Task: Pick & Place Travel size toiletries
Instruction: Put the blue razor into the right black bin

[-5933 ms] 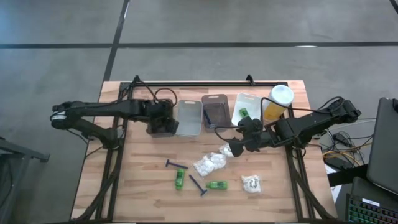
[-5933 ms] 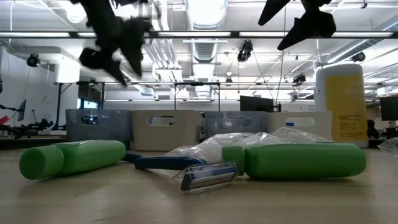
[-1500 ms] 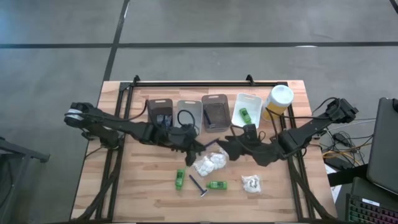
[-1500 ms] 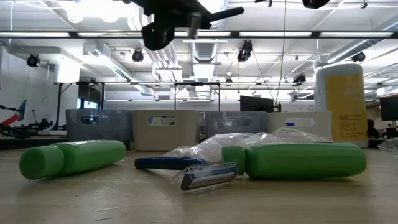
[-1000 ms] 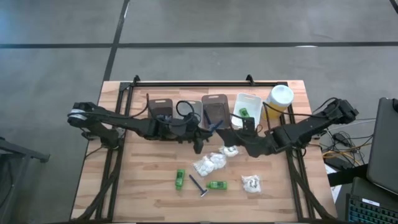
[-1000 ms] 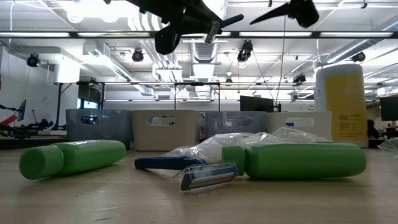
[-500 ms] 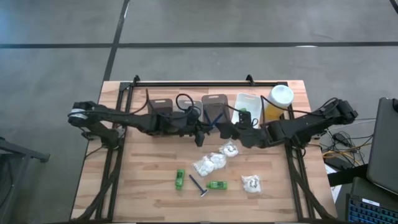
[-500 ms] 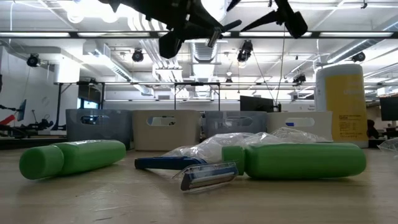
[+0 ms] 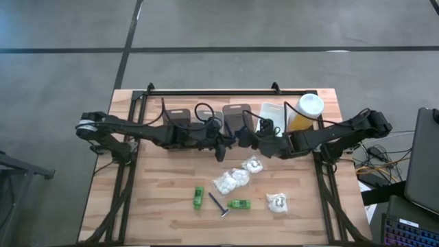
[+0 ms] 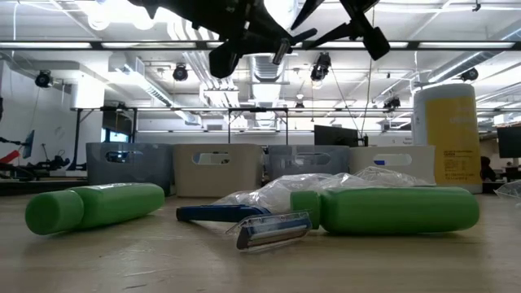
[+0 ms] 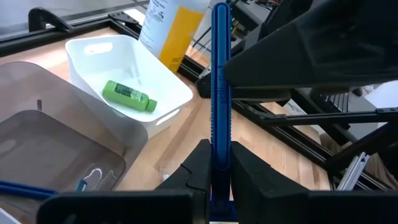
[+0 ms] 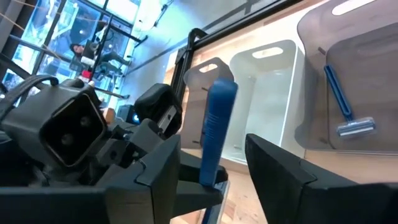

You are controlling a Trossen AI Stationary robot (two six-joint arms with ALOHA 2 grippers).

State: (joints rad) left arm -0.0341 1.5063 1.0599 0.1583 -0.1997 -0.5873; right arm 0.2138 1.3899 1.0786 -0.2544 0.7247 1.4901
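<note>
Over the last few seconds your two grippers have closed in on each other in front of the bins. Your left gripper (image 11: pixel 214 168) pinches a blue razor (image 11: pixel 220 93) by its handle, slanting toward your right gripper, above the table before the smoky grey bin (image 9: pixel 237 118). Your right gripper (image 9: pixel 259 143) faces it with jaws partly open, the razor between them. Another razor (image 12: pixel 343 103) lies in that grey bin; a green bottle (image 11: pixel 129 96) lies in the white bin (image 11: pixel 163 84).
</note>
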